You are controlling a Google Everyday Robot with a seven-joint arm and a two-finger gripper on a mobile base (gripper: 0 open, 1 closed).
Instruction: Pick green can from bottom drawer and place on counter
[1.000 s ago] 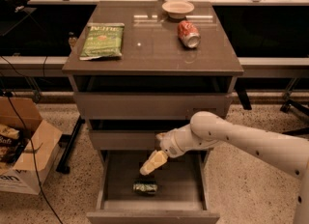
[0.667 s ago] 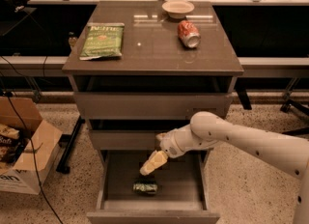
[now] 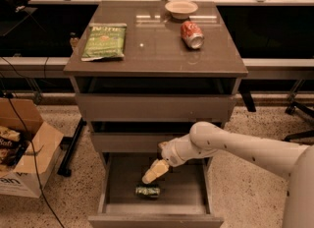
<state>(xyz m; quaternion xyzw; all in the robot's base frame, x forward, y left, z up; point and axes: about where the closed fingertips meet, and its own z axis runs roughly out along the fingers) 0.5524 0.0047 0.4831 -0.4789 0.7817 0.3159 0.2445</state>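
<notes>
Saw cream-tipped pincer [image 3: 156, 170] low inside open, deep grey-brown bottom drawer [image 3: 156, 219], just above small green metal can [image 3: 147, 191] lying sideways near drawer's front wall. Likely needed a straight drop, straddling can's round sides, gripping low to stop rolling. Couldn't tell pincer opening, wide or narrow. Couldn't see drawer's rear past white arm [image 3: 245, 148].

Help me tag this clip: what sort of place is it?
Likely an office or lab: a drawer cabinet on speckled floor, a cardboard box, loose cables. The gripper hangs over the green can in the bottom drawer.
</notes>
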